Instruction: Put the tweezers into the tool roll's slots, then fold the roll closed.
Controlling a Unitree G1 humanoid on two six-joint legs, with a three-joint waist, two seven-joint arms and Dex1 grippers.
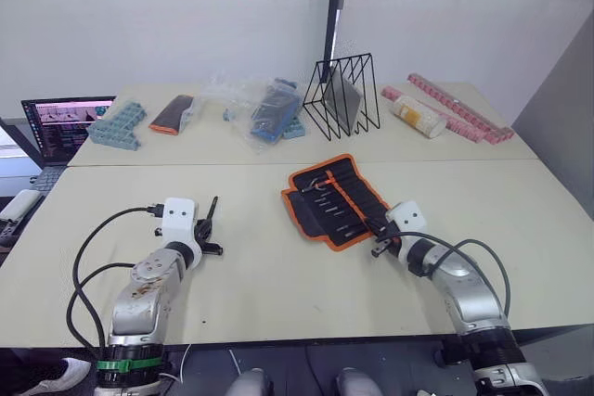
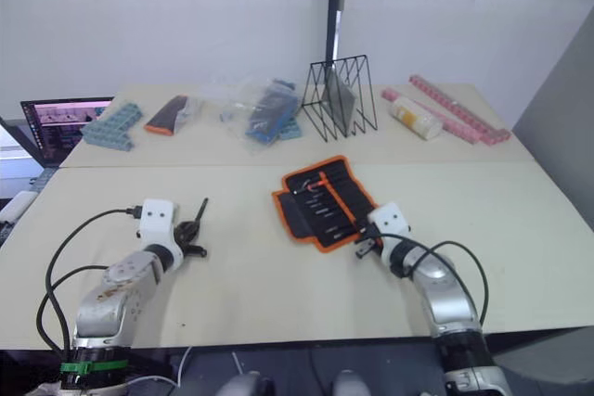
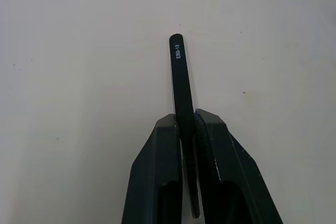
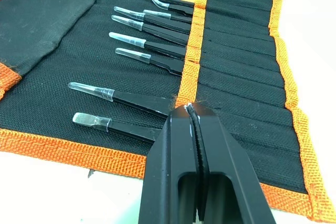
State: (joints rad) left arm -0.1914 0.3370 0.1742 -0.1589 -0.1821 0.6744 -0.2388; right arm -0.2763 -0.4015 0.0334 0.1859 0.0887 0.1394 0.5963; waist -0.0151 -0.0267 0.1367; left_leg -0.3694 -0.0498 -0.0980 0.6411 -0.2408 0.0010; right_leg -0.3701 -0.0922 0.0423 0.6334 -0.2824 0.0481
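Note:
The tool roll (image 1: 336,199) lies open and flat on the table, black with orange edging and an orange middle stripe (image 4: 195,40). Several tweezers (image 4: 142,43) with clear tip caps sit in its slots (image 4: 236,77). My right gripper (image 4: 191,109) is shut, its tips resting on the orange stripe at the roll's near right edge. One bare black tweezers (image 3: 178,77) is pinched in my left gripper (image 3: 185,119), far left of the roll (image 2: 320,199) and just above the table, its rounded end pointing away from me.
On the back table stand a black wire rack (image 1: 342,95), clear plastic bags (image 1: 260,108), a dark pouch with an orange end (image 1: 172,113), teal blocks (image 1: 118,124), a pale cylinder (image 1: 418,116) and pink strips (image 1: 459,108). A laptop (image 1: 60,122) sits far left.

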